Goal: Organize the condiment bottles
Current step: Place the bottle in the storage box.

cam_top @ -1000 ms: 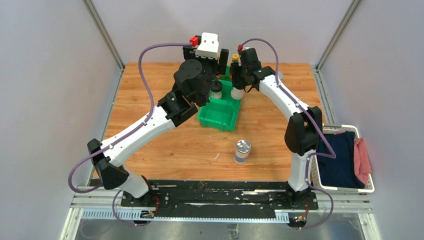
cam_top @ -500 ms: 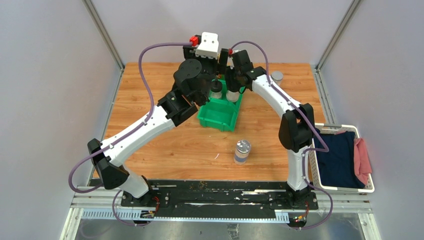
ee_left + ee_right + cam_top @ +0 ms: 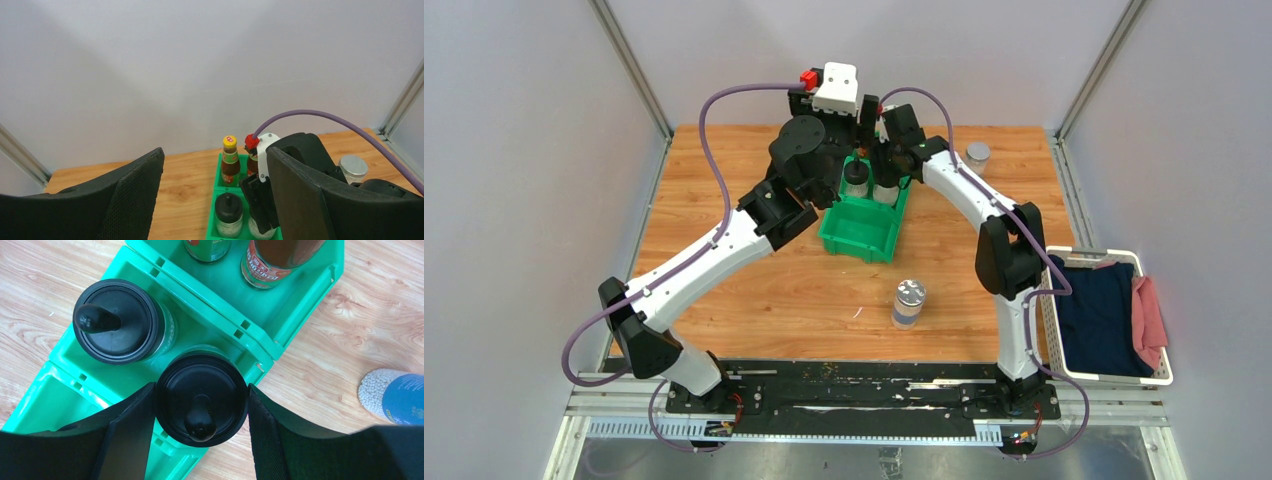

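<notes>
The black-capped shaker [image 3: 201, 399] you are carrying sits at the right side of the middle compartment of the green bin [image 3: 210, 325]. Your right gripper [image 3: 200, 387] is closed on its cap from both sides. Whether its base has reached the floor, I cannot tell. Gripping from above looks sensible, because the body is free to drop in beside the second shaker [image 3: 117, 320], which stands in that same compartment. The two sauce bottles [image 3: 272, 257] fill the far compartment, so like goes with like.

The near compartment is probably meant for the jars. A silver-lidded jar [image 3: 909, 303] stands on the table [image 3: 754, 300] in front of the bin, and a second jar [image 3: 977, 154] stands near the far right edge. Your left gripper [image 3: 215, 152] is held high, pointing level at the back wall, wide open and empty.
</notes>
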Robot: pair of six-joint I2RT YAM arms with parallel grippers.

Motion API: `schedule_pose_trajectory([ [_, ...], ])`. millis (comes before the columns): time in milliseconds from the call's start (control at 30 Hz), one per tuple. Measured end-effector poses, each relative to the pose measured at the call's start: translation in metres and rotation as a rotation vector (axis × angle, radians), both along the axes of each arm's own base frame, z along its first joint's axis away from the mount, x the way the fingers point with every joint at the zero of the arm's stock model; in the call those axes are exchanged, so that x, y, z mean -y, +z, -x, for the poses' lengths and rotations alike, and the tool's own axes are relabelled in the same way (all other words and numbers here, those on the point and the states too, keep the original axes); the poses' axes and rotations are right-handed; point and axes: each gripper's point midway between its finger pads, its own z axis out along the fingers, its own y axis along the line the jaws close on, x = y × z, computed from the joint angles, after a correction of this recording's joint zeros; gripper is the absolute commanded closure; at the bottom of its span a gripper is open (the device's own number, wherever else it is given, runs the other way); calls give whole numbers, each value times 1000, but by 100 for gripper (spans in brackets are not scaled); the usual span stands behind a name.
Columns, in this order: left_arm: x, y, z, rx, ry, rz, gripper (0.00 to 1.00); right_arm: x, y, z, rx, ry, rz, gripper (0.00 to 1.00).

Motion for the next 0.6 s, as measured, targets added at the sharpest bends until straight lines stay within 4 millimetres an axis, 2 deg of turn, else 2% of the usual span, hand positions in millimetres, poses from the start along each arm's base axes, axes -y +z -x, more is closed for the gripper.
schedule_pose_trajectory([
  [367, 0, -4, -3, -6, -1, -1, 19, -5, 5, -6, 37, 32, -6, 100],
  [600, 0, -6, -5, -8, 0, -1, 20, -9, -5, -10, 32, 51, -5, 100],
])
